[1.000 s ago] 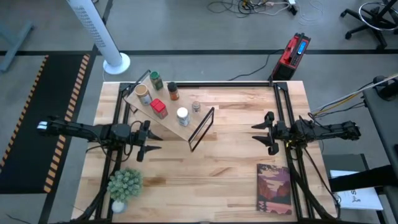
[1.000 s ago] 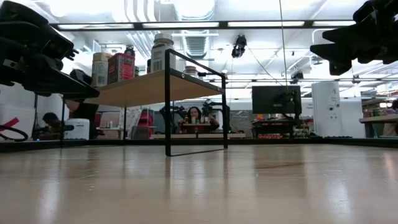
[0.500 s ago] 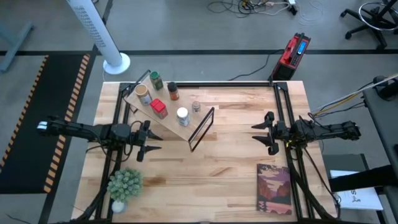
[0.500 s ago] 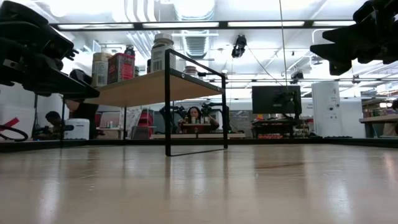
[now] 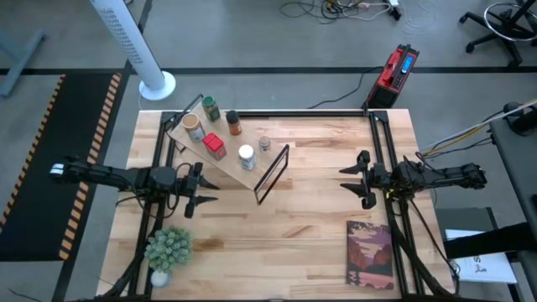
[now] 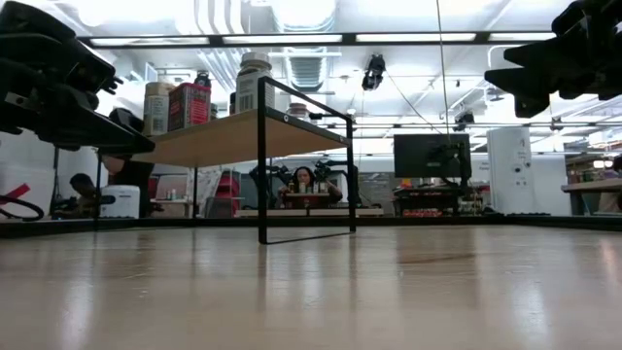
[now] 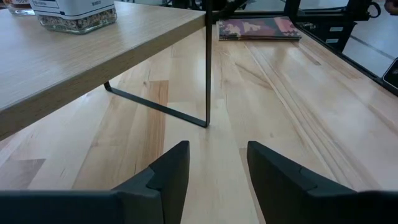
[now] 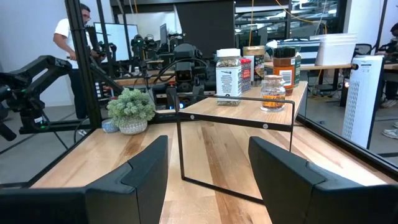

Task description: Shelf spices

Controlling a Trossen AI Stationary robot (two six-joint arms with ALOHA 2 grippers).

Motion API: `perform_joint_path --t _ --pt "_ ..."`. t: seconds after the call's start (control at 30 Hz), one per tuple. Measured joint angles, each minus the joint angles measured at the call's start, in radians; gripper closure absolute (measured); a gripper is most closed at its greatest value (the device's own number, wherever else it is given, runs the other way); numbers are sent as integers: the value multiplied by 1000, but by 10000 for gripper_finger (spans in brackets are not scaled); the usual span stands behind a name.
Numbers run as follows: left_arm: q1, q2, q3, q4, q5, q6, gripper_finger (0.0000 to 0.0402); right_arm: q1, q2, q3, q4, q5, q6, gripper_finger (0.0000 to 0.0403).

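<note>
Fig.: Left gripper (image 5: 204,183) hovers w/ fingers (image 7: 171,171) spread, nothing between; shelf (image 5: 225,155) just ahead, its black frame (image 7: 207,74) nearest. Right gripper (image 5: 354,179) also spread, empty, shelf well ahead across table (image 5: 310,218). Six spice jars (image 5: 224,139) stand on shelf top. Plant (image 5: 169,248) beside left arm; book (image 5: 370,253) near right arm.

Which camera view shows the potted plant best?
The right wrist view: the potted plant stands whole, seen from the side. The high view gives only its top from above. The low and left wrist views do not show it.
</note>
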Motion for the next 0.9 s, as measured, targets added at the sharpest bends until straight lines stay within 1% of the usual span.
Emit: perform_joint_path --t 0.63,0.83,0.9 --pt "0 0 0 0 0 0 225 0 0 0 4 0 0 204" --pt "0 0 0 0 0 0 229 0 0 0 4 0 5 204" --pt "0 0 0 0 0 0 232 0 0 0 4 0 36 204"
